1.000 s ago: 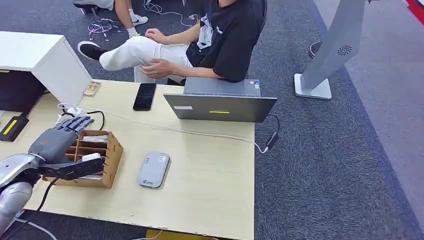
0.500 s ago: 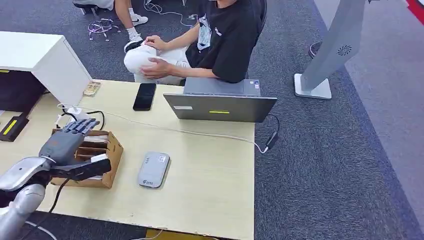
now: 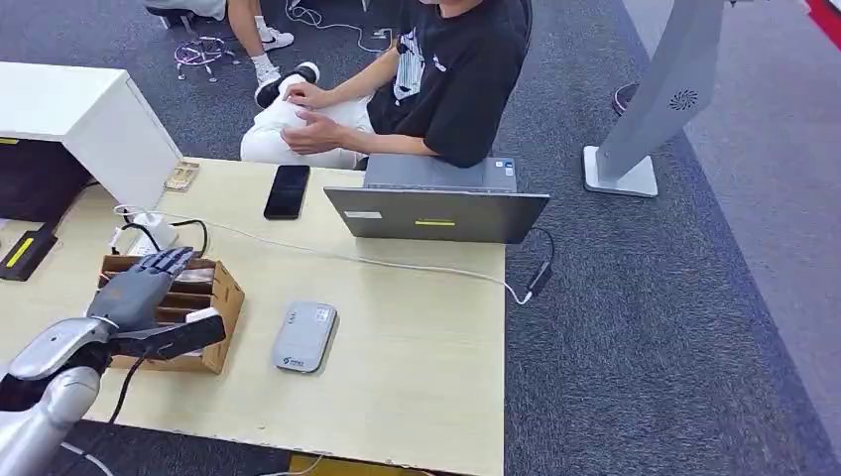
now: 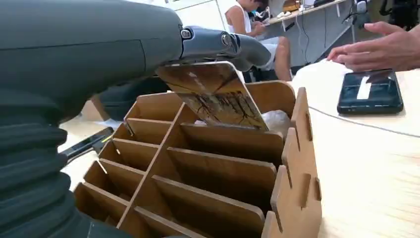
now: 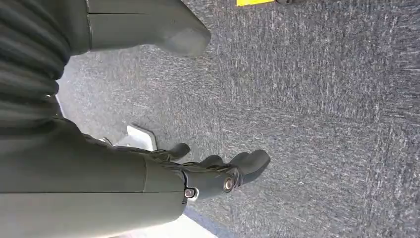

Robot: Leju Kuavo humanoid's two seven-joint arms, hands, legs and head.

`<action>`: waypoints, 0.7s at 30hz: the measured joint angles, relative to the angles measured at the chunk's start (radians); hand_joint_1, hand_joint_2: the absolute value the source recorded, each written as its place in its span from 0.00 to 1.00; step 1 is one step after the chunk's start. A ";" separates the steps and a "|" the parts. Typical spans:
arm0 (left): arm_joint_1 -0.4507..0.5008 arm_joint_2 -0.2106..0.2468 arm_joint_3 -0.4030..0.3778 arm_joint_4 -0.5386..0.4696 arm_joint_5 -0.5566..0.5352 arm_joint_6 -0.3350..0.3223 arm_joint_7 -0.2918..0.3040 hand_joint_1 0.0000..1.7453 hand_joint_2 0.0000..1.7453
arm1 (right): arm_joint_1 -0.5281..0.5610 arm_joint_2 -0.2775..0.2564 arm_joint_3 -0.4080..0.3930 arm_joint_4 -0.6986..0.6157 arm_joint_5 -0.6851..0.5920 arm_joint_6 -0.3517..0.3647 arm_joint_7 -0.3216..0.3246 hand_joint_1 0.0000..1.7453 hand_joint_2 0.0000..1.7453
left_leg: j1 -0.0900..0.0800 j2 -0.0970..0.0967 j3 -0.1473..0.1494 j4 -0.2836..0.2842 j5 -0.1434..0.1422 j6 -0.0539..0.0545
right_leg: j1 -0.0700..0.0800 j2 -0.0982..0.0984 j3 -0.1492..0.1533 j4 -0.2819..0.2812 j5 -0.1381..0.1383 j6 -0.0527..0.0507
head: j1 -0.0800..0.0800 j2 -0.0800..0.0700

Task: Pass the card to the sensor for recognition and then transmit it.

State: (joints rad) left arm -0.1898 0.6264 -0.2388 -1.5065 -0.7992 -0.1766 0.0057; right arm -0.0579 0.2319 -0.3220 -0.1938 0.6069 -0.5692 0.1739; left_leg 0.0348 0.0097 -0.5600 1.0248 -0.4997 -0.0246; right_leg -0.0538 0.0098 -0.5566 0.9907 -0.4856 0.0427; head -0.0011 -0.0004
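Pale wood desk [image 3: 417,367], bearing a grey laptop [image 3: 436,211] at the far edge, a person [image 3: 436,74] seated behind it. Nearer, a brown slotted box [image 3: 223,297] with a grey sensor [image 3: 304,336] just beside it. Left hand [image 3: 139,297] over the box, wide open, a card [image 4: 213,94] in the slots leaning against its fingers. Right hand [image 5: 218,173] hanging over carpet, fingers apart, holding nothing. Black phone [image 3: 288,190] near the far edge.
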 joint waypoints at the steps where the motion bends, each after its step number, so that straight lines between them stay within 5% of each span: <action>1: 0.000 -0.002 0.000 0.003 0.000 0.000 0.000 0.00 1.00 | 0.000 0.000 0.000 0.000 0.000 -0.001 -0.001 0.00 1.00 | 0.000 0.000 0.000 0.000 0.000 0.000 | 0.000 0.000 0.000 0.000 0.000 0.000 | 0.000 0.000; 7: -0.005 -0.008 0.000 0.019 0.000 0.000 0.000 0.03 1.00 | 0.000 0.000 0.000 0.000 -0.001 -0.002 -0.006 0.00 1.00 | 0.000 0.000 0.000 0.000 0.000 0.000 | 0.000 0.000 0.000 0.000 0.000 0.000 | 0.000 0.000; 8: -0.005 -0.010 0.000 0.021 0.000 0.000 0.000 1.00 1.00 | 0.000 0.000 -0.001 0.000 -0.001 -0.003 -0.007 0.00 1.00 | 0.000 0.000 0.000 0.000 0.000 0.000 | 0.000 0.000 0.000 0.000 0.000 0.000 | 0.000 0.000; 16: -0.022 -0.076 0.000 0.028 -0.119 0.124 0.037 1.00 1.00 | -0.003 0.005 -0.006 0.000 0.000 -0.005 -0.009 0.00 1.00 | 0.000 -0.001 0.000 0.000 0.000 0.000 | 0.000 -0.001 0.001 0.000 0.000 0.000 | 0.000 0.000; 21: -0.035 -0.123 0.005 0.028 -0.134 0.146 0.057 1.00 1.00 | -0.005 0.006 -0.007 0.000 0.016 -0.008 -0.009 0.00 1.00 | 0.000 -0.001 0.000 0.000 0.000 0.000 | 0.000 -0.001 0.001 0.000 0.000 0.000 | 0.000 0.000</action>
State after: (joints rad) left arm -0.2246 0.5035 -0.2334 -1.4782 -0.9335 -0.0305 0.0626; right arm -0.0625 0.2380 -0.3288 -0.1938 0.6226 -0.5768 0.1648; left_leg 0.0347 0.0089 -0.5599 1.0249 -0.4997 -0.0246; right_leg -0.0540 0.0092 -0.5560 0.9906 -0.4855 0.0427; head -0.0008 -0.0004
